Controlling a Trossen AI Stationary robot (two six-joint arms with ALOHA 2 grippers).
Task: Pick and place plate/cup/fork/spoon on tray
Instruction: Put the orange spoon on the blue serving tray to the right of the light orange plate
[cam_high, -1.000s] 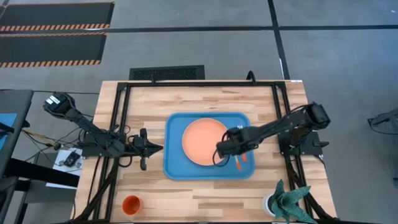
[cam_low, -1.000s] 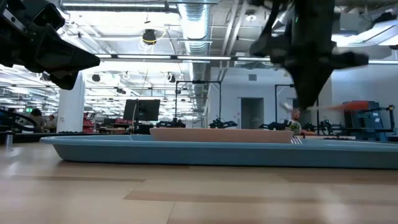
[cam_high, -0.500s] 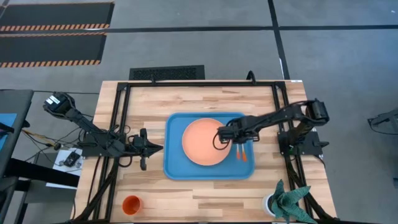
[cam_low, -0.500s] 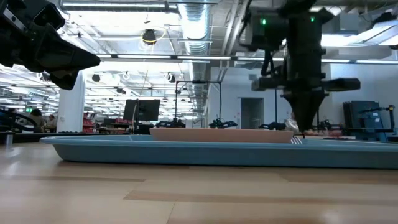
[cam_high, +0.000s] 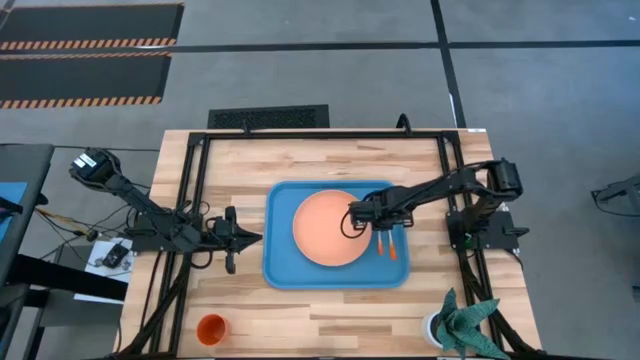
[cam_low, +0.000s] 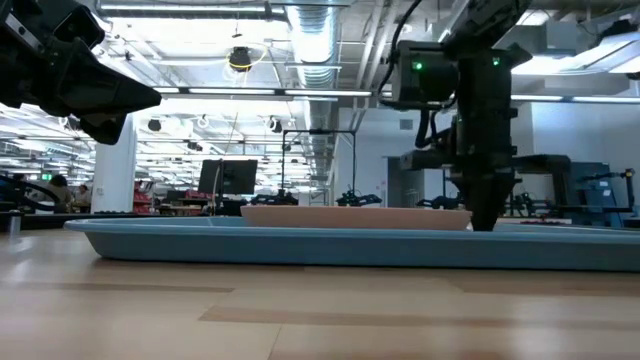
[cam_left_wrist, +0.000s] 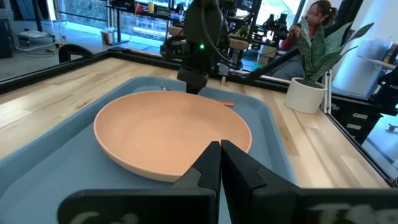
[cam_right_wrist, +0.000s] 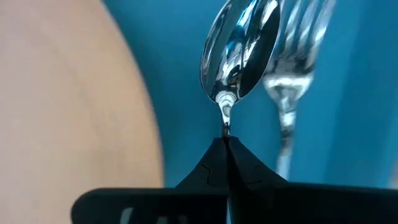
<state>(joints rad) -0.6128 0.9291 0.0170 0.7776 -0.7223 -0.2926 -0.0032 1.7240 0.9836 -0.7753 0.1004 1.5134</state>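
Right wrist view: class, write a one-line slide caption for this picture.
Right hand shut on the spoon, holding it over the blue tray between the fork and the plate.

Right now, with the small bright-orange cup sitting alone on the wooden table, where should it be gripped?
Grip the small bright-orange round cup by its rim wall, coming down from straight above. It seems to stand upright, mouth up, on bare wood with nothing beside it to get in the way. The left gripper is the nearer one.
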